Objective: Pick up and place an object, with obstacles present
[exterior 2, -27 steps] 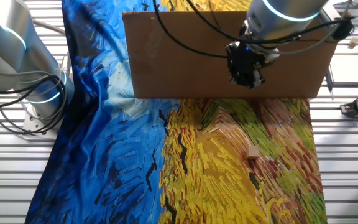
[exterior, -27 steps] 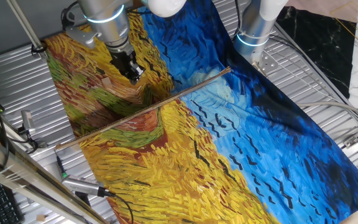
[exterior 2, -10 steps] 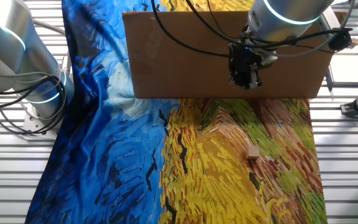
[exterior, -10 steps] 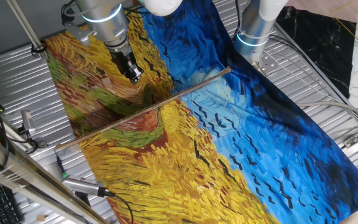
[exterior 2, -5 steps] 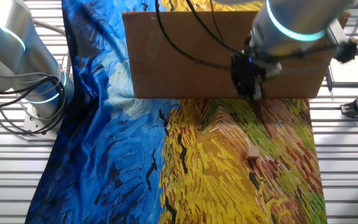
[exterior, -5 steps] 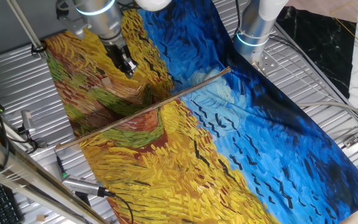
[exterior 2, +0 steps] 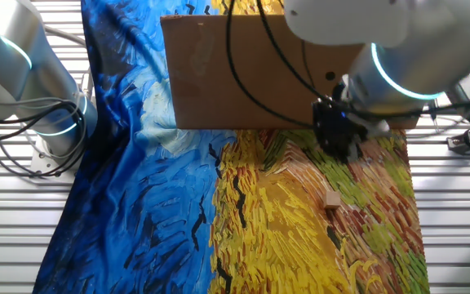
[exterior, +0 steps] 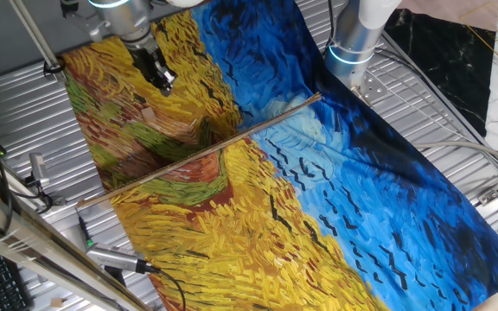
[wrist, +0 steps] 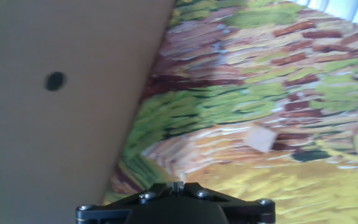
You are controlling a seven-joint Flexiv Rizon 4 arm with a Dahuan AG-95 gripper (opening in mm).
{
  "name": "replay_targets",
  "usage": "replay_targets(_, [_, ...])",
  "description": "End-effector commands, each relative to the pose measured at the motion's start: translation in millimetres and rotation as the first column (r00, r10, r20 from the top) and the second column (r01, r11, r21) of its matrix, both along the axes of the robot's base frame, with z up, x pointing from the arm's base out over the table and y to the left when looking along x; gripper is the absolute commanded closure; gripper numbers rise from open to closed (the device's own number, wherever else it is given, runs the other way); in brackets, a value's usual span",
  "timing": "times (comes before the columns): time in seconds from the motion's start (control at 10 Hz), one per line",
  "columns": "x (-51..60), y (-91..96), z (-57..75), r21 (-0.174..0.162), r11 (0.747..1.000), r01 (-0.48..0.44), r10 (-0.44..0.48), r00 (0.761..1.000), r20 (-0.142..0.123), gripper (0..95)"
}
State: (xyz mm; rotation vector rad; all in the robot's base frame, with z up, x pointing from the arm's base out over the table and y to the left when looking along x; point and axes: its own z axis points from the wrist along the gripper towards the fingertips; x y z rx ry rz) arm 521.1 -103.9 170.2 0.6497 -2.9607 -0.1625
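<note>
Your upright brown board (exterior 2: 243, 73) stands left of the black two-finger hand (exterior 2: 334, 147) — you cannot tell its finger spacing — hovering above the tiny pale tan cube (exterior 2: 331, 200) on the yellow-painted cloth (exterior 2: 300, 245).

Blue and yellow brushstroke cloth (exterior: 335, 173), pale tan cube (wrist: 260, 138), brown board (exterior 2: 243, 73)

Gripper (exterior: 166, 85) is travelling: in one fixed view it is sliding up and left across the yellow part of the cloth (exterior: 188, 216), away from the brown board. In the other fixed view the gripper (exterior 2: 337, 152) is moving level from the brown board (exterior 2: 243, 73) out over the cloth, closing in on the cube (exterior 2: 332, 199), though not touching it.
</note>
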Motion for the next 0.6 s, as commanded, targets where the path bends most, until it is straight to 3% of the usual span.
replay_targets(0.1, [-0.2,-8.4,5.3,-0.003,1.0,-0.021,0.021,1.0,-0.001,95.0])
replay_targets(0.4, [0.2,-7.2,4.7,0.016,0.999,-0.047,0.047,0.999,0.013,95.0])
replay_targets(0.6, [0.2,-7.2,4.7,0.002,1.0,0.013,-0.013,1.0,0.01,95.0])
